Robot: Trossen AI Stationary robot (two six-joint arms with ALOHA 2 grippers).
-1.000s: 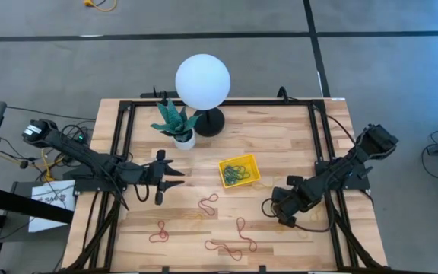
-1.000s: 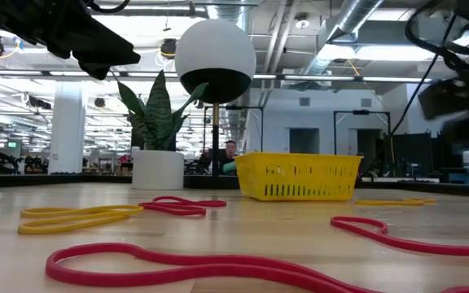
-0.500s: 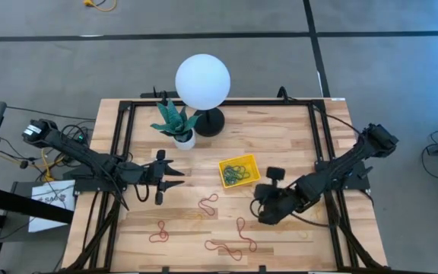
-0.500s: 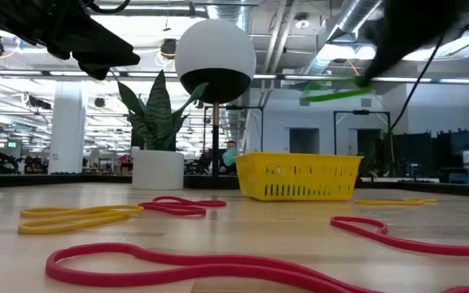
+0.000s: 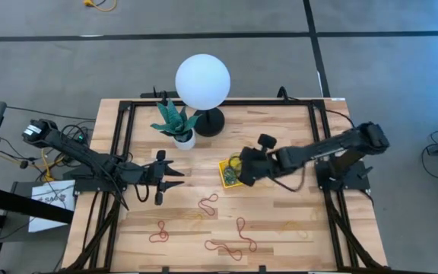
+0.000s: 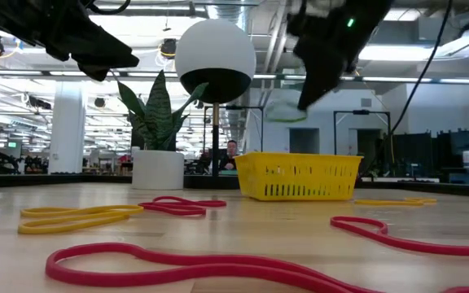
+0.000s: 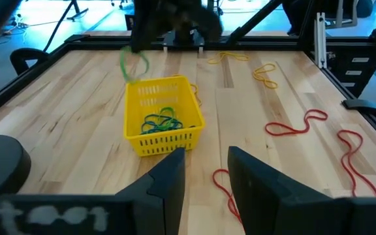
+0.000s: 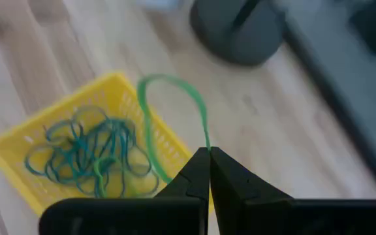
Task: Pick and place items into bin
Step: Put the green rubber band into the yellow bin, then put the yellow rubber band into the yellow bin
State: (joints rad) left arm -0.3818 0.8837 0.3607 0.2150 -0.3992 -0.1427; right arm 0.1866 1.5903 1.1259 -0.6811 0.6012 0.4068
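The yellow bin [image 5: 248, 177] [image 6: 300, 177] [image 7: 162, 117] [image 8: 38, 140] sits mid-table with several green and blue bands lying in it. My right gripper [image 5: 243, 169] [image 8: 209, 156] hangs above the bin, shut on a green rubber band [image 8: 175, 98] [image 7: 132, 62] [image 6: 283, 110]. Red bands [image 5: 207, 202] [image 5: 158, 232] [image 5: 230, 247] lie flat on the near half of the table, and a yellow one [image 5: 293, 227] lies near the right. My left gripper [image 5: 179, 177] [image 7: 206, 171] is open, left of the bin and off the table. My right gripper pinches the green band at one spot of its loop [image 8: 207, 140] between the two fingertips. The fingers slant down from the table's right. The band is lifted clear and its loop reaches out past the fingertips over the bin's edge.
A white plant pot [image 5: 182, 137] and a globe lamp [image 5: 202, 82] with a dark base [image 5: 210, 122] stand behind the bin toward the far edge. Black frame rails [image 5: 124, 152] run along the table's sides. Open wood lies between the bin and the near bands.
My right gripper has risen from the table's near right area and swung left and toward the far edge, ending above the bin. It has carried the green band up clear of the table. The left arm has kept still.
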